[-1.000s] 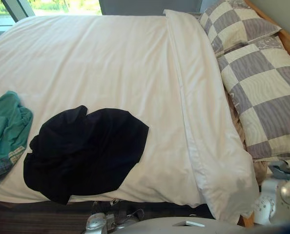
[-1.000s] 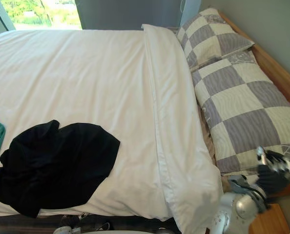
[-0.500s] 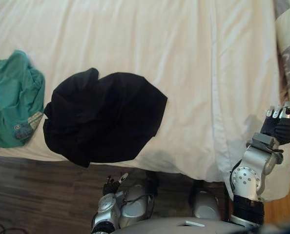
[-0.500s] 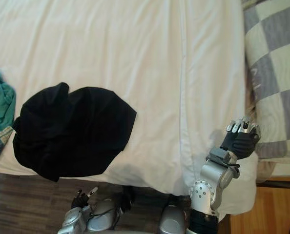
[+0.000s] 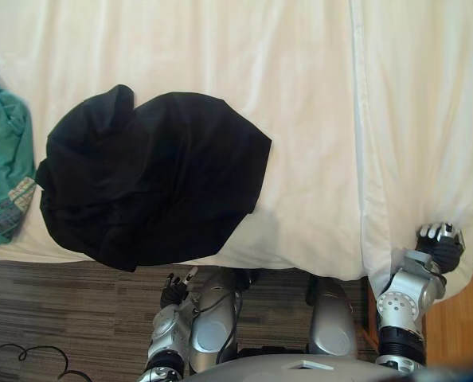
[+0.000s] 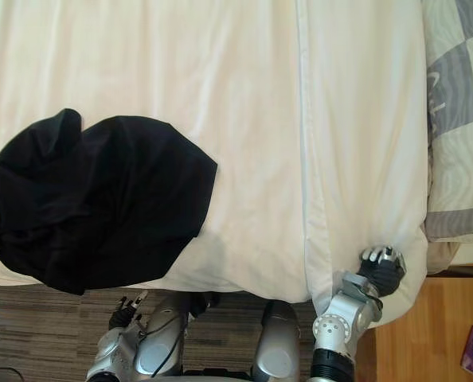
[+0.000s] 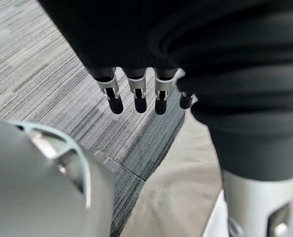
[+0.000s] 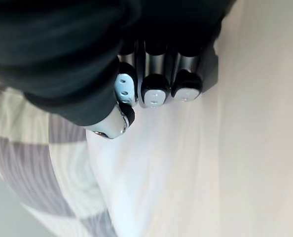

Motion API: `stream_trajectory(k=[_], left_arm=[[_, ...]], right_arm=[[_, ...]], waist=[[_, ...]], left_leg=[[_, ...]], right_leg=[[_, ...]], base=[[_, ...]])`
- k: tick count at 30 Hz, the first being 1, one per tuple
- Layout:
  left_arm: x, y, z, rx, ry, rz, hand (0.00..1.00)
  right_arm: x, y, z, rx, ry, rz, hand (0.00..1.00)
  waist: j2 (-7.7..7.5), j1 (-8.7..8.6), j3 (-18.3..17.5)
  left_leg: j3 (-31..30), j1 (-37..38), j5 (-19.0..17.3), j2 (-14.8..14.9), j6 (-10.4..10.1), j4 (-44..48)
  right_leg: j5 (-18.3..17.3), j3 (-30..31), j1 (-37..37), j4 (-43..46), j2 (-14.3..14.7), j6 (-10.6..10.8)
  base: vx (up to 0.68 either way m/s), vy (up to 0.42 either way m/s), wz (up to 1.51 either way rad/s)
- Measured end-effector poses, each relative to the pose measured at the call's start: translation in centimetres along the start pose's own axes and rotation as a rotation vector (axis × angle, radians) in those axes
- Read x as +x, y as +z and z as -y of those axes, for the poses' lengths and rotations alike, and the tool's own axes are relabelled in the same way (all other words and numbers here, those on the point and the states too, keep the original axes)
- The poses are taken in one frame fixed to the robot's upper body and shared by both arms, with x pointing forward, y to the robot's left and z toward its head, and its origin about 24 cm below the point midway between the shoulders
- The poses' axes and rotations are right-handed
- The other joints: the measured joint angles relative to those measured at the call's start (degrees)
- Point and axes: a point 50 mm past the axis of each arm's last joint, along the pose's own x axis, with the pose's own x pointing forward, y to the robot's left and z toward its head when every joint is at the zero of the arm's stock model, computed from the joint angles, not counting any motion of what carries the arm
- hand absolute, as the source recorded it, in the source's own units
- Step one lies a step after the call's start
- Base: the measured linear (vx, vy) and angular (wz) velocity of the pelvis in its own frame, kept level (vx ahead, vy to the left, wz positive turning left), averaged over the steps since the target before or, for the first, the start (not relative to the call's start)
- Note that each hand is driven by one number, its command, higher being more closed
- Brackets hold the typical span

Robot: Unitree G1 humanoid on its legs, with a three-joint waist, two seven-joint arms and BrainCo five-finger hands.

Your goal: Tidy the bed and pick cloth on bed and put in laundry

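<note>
**A:** Where are the clothes?

**B:** A black cloth lies crumpled on the white duvet, left of centre. Its lower edge droops over the bed's near side. A teal cloth sits at the far left edge. Neither is held.

**A:** And the hands?

**B:** The right hand, lower right, is at the duvet's hanging corner, fingers curled close together, with no fabric seen between them. The left hand, bottom centre, hangs over the grey floor, fingers straight and slightly apart.

**A:** What might go wrong?

**B:** If the right hand drags that corner, the duvet could shift. The black cloth already overhangs and may slide to the floor.

**A:** Anything in the way?

**B:** A checked pillow lies along the right edge, just beside the duvet's fold. Only the bed's edge lies between the left hand and the black cloth above it. The right hand is well apart from both cloths.
</note>
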Motion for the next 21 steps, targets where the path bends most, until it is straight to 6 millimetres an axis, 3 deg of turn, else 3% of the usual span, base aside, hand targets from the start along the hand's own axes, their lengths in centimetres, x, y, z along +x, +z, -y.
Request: stream_trajectory(k=[1,3,5,11,12,14,17,21], left_arm=[[0.1,0.0,0.0,-0.008,0.004,-0.003,0.0],[0.2,-0.1,0.1,-0.022,0.009,-0.014,0.0],[0.2,-0.2,0.2,-0.021,0.009,-0.022,0.0],[0.2,-0.3,0.3,-0.021,0.008,-0.025,0.0],[0.2,-0.3,0.2,-0.018,0.009,-0.024,0.0],[0.1,-0.5,-0.1,-0.011,0.015,-0.03,0.0],[-0.3,-1.3,-1.7,0.009,0.052,-0.051,0.0],[-1.0,-2.6,-3.3,0.045,0.097,-0.09,0.0]], right_arm=[[0.0,-0.5,1.6,-0.004,-0.076,-0.037,1.0],[-1.9,-3.4,6.8,-0.053,-0.332,-0.23,1.0],[-3.9,-5.3,9.0,-0.089,-0.432,-0.358,1.0],[-5.0,-5.5,10.5,-0.13,-0.472,-0.414,1.0],[-5.2,-5.3,10.8,-0.134,-0.48,-0.415,0.0],[-5.6,-5.1,11.4,-0.176,-0.486,-0.427,0.0],[-6.4,-4.9,12.5,-0.289,-0.495,-0.471,0.0],[-8.2,-4.9,14.1,-0.583,-0.454,-0.589,0.0]], waist=[[0.02,0.0,0.0],[0.64,-0.34,0.5],[1.37,-1.03,0.9],[1.7,-0.91,1.0],[1.47,-0.84,0.9],[0.77,-0.6,0.2],[-1.4,-0.64,-4.2],[-3.13,-0.65,-10.1]], left_leg=[[0.2,-0.3,-0.2,0.1,-0.1,0.4],[1.2,-0.4,-0.6,0.5,-0.2,1.5],[1.4,-0.3,-1.1,0.8,-0.5,2.2],[0.6,0.2,-2.8,2.4,-0.2,4.3],[0.5,0.8,-2.8,2.5,-0.2,4.3],[0.3,2.3,-2.8,2.5,-0.3,3.8],[0.9,4.1,-2.4,2.4,-0.5,2.2],[0.8,10.1,0.2,1.3,-1.7,-4.9]], right_leg=[[0.0,0.1,-0.3,0.3,0.0,0.0],[0.0,0.8,-0.7,0.6,-0.1,0.0],[0.0,1.1,-0.7,0.6,0.1,0.0],[-1.1,0.2,1.7,-0.2,0.9,0.6],[-1.1,-0.3,2.8,-1.0,1.1,0.6],[-1.1,-0.5,4.8,-2.3,1.4,0.6],[-0.8,-1.4,6.7,-4.4,1.3,0.3],[1.9,-4.5,10.7,-5.8,2.1,-1.3]], base=[[0.03,0.037,-0.08],[0.01,0.03,-0.17],[-0.02,0.012,-0.22],[-0.02,-0.008,0.0],[0.0,-0.013,0.09],[0.0,-0.003,0.02],[0.06,-0.011,-0.08],[0.1,-0.051,0.0]])
